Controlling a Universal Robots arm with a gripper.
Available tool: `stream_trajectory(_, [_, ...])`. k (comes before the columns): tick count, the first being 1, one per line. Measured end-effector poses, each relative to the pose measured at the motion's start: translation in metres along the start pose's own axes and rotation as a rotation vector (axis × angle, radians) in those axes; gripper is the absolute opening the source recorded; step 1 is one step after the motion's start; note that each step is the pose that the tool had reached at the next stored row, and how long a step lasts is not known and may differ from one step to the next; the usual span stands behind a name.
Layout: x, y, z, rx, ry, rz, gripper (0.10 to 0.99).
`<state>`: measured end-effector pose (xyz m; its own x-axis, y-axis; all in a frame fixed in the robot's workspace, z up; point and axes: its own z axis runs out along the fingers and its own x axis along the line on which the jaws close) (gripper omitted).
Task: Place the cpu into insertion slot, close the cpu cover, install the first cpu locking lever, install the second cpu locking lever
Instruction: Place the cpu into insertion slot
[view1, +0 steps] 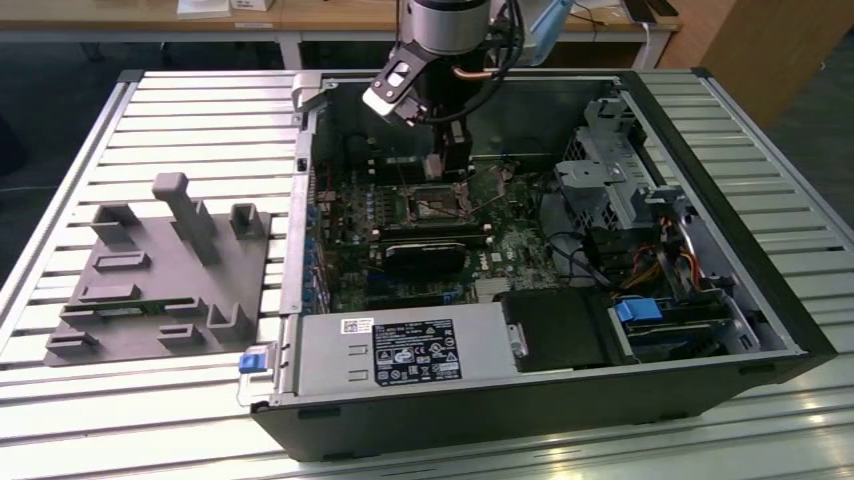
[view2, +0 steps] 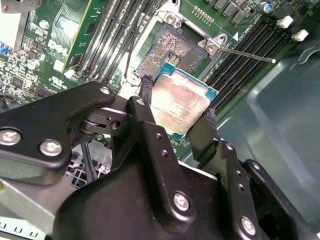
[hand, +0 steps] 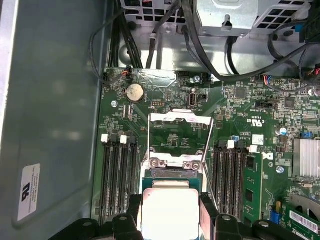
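My gripper (view2: 177, 100) is shut on the cpu (view2: 181, 106), a flat square chip with a pale metal face, held by two opposite edges between the black fingers (view2: 144, 95). The chip hangs tilted just above and beside the insertion slot (view2: 172, 50), whose dark pin field lies bare. In the first wrist view the cpu (hand: 170, 212) covers most of the insertion slot (hand: 172, 174). The cpu cover (hand: 181, 118), a thin metal frame, is swung open beyond the slot. A thin locking lever (view2: 247, 55) stands free beside it. In the exterior view the gripper (view1: 454, 165) reaches into the open case above the slot (view1: 434, 205).
Memory slots (hand: 117, 170) flank the socket on both sides. Black cables (hand: 200, 45) hang near the drive cage. A black heatsink block (view1: 427, 255) and the power supply (view1: 400, 350) sit nearer the case front. A grey fixture plate (view1: 160, 270) lies at the exterior view's left.
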<state>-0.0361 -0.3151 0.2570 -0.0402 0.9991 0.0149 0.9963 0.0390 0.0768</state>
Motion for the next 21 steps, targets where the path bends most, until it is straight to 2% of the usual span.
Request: stream_trajectory(21, [-0.0003,-0.0028,0.014,0.0,-0.0012,0.0,0.541])
